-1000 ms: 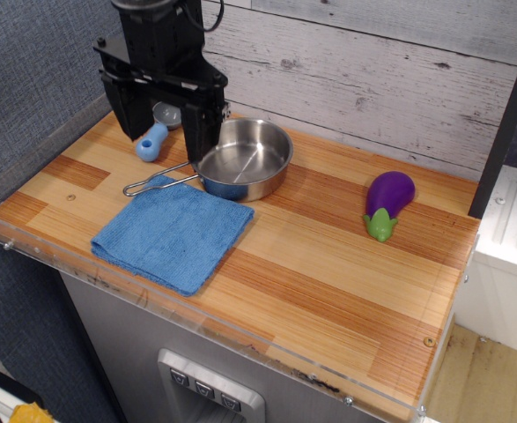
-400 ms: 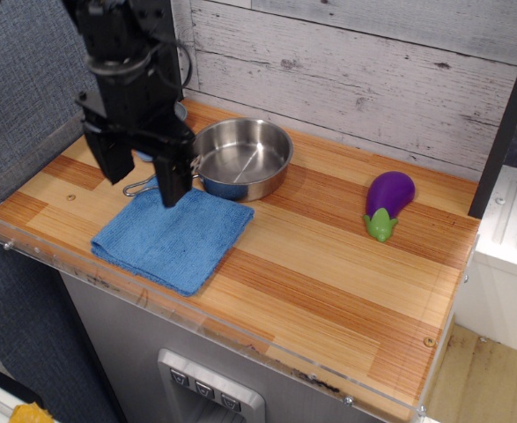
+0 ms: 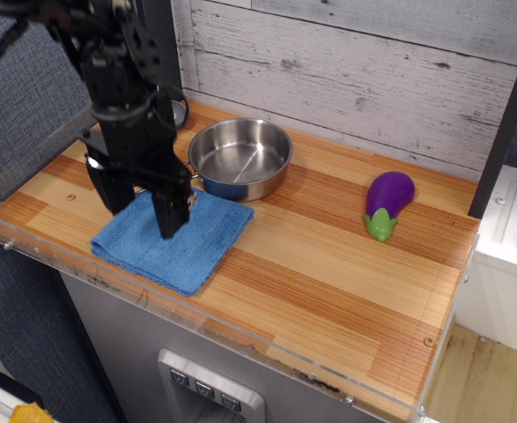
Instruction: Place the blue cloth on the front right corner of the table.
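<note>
**Open gripper over the cloth at the table's left end**

The cloth [image 3: 174, 242] lies flat and folded on the table [image 3: 328, 273], at the left end, its near corner close to the clear lip [image 3: 240, 339] that edges the front. Its far edge sits just in front of the pan [image 3: 242, 159], close to the pan's base; whether the two touch cannot be told. The pan's wire handle runs toward the cloth's far left corner and is mostly hidden behind the arm.

The gripper [image 3: 139, 204] hangs over the cloth's left half, pointing down. Its two black fingers [image 3: 172, 211] stand well apart, one over the cloth's middle and the other at its far left edge, with nothing between them. The tips appear to be at or just above the fabric; contact cannot be confirmed from this angle. The cloth shows no bunching or lift.

Behind the arm, left of the pan, part of a small round metal object shows, too hidden to name.

To the right of the pan, well apart from it and from the cloth, an eggplant [image 3: 387, 203] lies on the table with its green stem end toward the front.

The front right corner [image 3: 412, 370] is far from the cloth, across the whole table, with a small screw [image 3: 429, 341] in the wood beside it.
</note>
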Robot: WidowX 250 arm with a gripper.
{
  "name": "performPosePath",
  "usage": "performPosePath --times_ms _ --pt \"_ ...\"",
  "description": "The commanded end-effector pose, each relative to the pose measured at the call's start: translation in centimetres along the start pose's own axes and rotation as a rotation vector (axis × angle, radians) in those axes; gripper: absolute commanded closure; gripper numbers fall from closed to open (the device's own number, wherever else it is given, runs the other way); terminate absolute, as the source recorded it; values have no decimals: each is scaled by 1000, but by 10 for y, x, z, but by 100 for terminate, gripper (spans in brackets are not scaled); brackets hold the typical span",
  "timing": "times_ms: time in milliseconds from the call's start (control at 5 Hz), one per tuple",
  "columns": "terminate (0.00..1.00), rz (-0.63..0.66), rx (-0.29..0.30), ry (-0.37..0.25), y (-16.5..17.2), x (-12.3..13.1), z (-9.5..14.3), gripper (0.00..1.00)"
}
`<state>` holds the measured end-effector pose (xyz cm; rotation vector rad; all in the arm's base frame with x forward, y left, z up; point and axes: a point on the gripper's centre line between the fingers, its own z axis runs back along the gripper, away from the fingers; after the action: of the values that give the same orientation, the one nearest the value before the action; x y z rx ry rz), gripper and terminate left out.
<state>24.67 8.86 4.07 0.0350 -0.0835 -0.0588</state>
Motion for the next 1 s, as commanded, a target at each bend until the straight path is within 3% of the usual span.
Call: performPosePath --times_ms 0,400,800 --pt "0 -17 43 -6 -9 -2 -14 0" --pt "0 -35 52 22 -18 -4 -34 0" --pt "0 -74 51 103 -34 -7 -48 0"
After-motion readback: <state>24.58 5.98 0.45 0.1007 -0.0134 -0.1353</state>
